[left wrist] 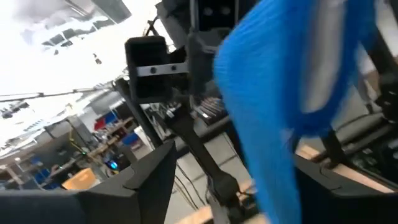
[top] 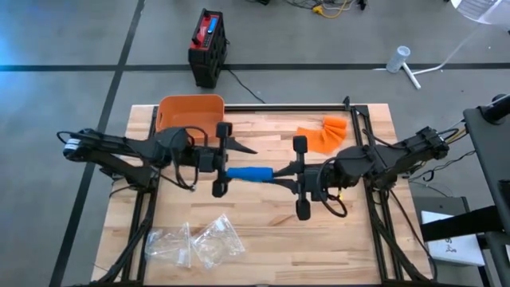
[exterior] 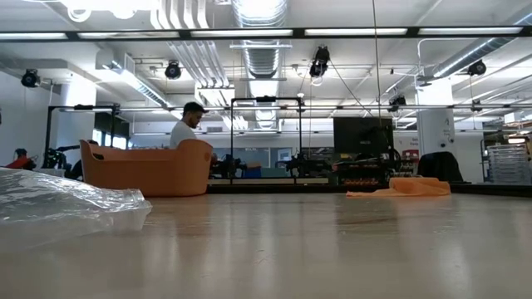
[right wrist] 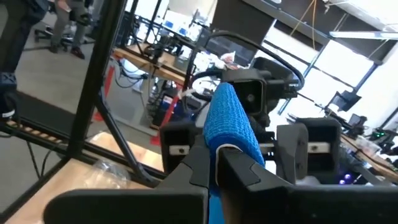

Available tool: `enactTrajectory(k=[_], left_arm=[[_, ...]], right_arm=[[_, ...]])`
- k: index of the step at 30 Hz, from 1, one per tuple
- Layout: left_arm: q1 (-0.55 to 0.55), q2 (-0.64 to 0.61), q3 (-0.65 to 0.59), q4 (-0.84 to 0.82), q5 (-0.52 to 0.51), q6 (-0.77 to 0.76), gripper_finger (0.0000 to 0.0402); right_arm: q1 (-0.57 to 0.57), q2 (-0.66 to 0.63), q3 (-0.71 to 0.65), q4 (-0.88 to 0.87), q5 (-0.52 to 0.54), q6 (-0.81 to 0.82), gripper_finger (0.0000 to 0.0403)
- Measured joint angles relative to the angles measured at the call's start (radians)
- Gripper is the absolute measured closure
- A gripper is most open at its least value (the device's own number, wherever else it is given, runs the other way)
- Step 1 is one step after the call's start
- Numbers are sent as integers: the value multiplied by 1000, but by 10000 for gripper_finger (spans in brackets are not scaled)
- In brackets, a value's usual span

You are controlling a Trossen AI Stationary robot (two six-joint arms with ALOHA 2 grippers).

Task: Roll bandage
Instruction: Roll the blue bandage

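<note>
Both arms reach in level over mid-surface, facing each other: right gripper clamped on one end of the blue bandage roll, left gripper fingers spread around the other end. Low view shows neither arm, just orange tub, orange cloth, plastic bags.

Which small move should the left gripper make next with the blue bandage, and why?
Probably close the left gripper again on the blue bandage. Its fingers stand open around one end, while the right gripper is shut on the other, so the roll can turn further.
</note>
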Motion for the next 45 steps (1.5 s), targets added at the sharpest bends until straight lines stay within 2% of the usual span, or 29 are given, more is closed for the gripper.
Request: enactTrajectory(k=[2,4,9,10,16,23,29,34,39,45], left_arm=[[0,26,0,45,0,-9,199],[0,47,0,68,0,-9,233],[0,85,0,99,-5,15,373],[3,90,0,109,-6,18,386],[30,87,0,115,-38,17,399],[44,89,-17,109,-38,-6,401],[44,90,-73,154,-41,-63,401],[31,91,-82,176,-27,-135,401],[-34,92,-82,169,-26,-141,401],[-128,92,-94,169,-59,-146,401]], right_arm=[[0,0,0,0,0,0,399],[0,0,0,-1,-11,1,399],[0,0,0,4,-71,35,399],[2,0,0,6,-94,45,399],[30,-2,0,62,-227,94,400],[57,-9,0,101,-243,75,400],[57,-14,0,143,-114,-29,400],[56,-13,0,163,23,-219,400],[41,-8,-7,161,154,-411,400],[24,-8,-22,132,263,-533,400]])
